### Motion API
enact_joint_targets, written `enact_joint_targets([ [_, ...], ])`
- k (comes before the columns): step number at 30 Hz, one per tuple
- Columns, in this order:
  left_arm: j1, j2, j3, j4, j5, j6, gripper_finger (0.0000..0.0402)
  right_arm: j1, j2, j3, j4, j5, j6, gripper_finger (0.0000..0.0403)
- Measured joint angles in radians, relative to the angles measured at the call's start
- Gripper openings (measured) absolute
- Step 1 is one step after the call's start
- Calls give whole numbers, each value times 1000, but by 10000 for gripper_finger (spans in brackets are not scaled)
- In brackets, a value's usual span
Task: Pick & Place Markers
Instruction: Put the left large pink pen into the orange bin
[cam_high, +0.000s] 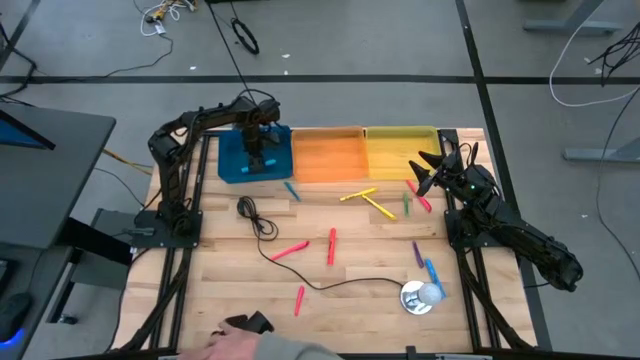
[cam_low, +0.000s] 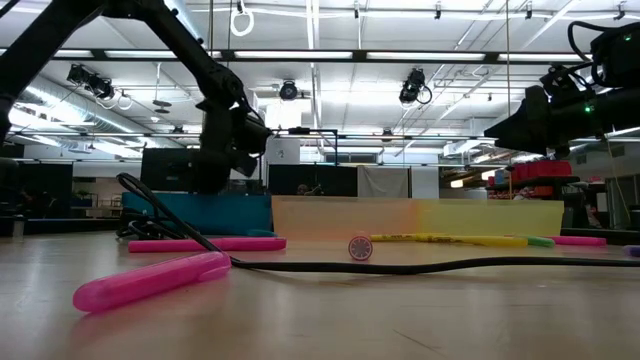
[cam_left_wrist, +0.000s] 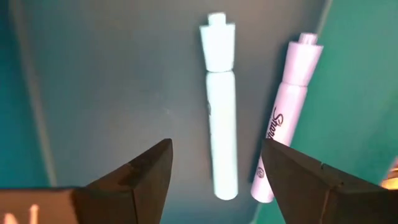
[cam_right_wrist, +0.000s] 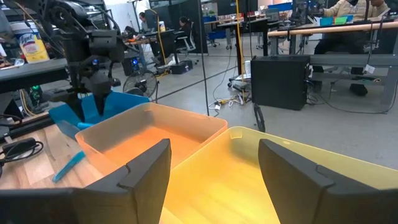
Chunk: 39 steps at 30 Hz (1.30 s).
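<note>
Left wrist view shows the left gripper (cam_left_wrist: 214, 171) open and empty above two markers (cam_left_wrist: 221, 106) in the blue tray (cam_high: 232, 160). Right gripper (cam_high: 428, 170) hangs open, empty, by the yellow tray (cam_high: 400, 135).

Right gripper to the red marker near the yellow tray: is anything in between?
Nothing visible is. The right gripper, fingers open, hovers at the yellow tray's front right corner. The red marker lies on bare table just in front of it, beside a green marker. The black cable runs nearer the front edge.
</note>
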Motion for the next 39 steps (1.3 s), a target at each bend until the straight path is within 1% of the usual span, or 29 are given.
enact_joint_targets([
  [4,0,-48,0,29,7,-3,250,0,0,0,0,0,0,245],
  [11,-13,-142,0,85,60,-32,250,0,0,0,0,0,0,245],
  [15,-26,-194,1,132,70,-72,250,0,0,0,0,0,0,245],
  [18,-39,-230,0,172,108,-102,250,0,0,0,0,0,0,245],
  [21,-60,-260,0,213,140,-136,250,0,0,0,0,0,0,245],
  [23,-78,-276,0,229,144,-161,250,0,0,0,0,0,0,245],
  [33,-167,-364,0,268,215,-267,250,0,0,0,0,0,0,245],
  [36,-201,-403,-29,322,219,-291,250,0,0,0,0,0,0,245],
  [39,-241,-459,-103,409,218,-323,250,0,0,0,0,0,0,245],
])
